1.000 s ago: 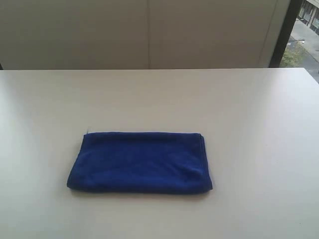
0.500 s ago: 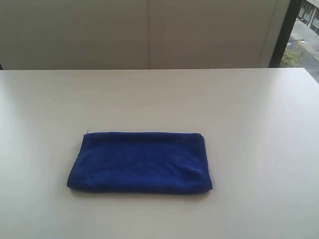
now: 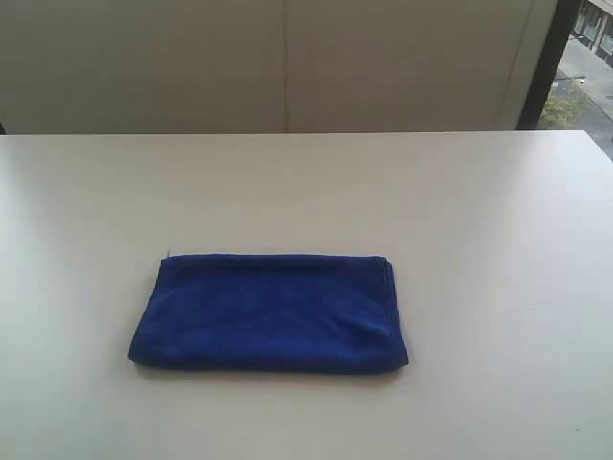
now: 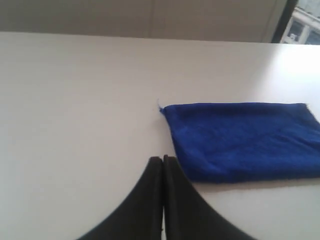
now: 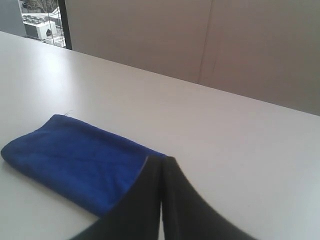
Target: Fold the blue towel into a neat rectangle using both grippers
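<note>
As you read the scene from the left, your left gripper (image 4: pixel 162 160) has its two black fingers pressed flat together with nothing between them. It sits over the bare white table (image 4: pixel 75 125), near one short end of the blue towel (image 3: pixel 270 311) but apart from it. The towel lies flat on the table as a folded rectangle, a little left of the middle in the exterior view, with its long sides running left to right. A small white tag (image 3: pixel 170 254) peeps out at its far left corner, and stacked layers of cloth show along its right end. Further right, your right gripper (image 5: pixel 161 161) is likewise pressed together and pinches nothing. In its wrist view its tip overlaps one corner of the towel, but it is well above the cloth and does not touch it. Behind the table stands a plain beige wall (image 3: pixel 287 57), with a dark window frame (image 3: pixel 546 67) at the far right. Against the exterior pictures from a moment earlier, the towel keeps the same place, outline and creases.
</note>
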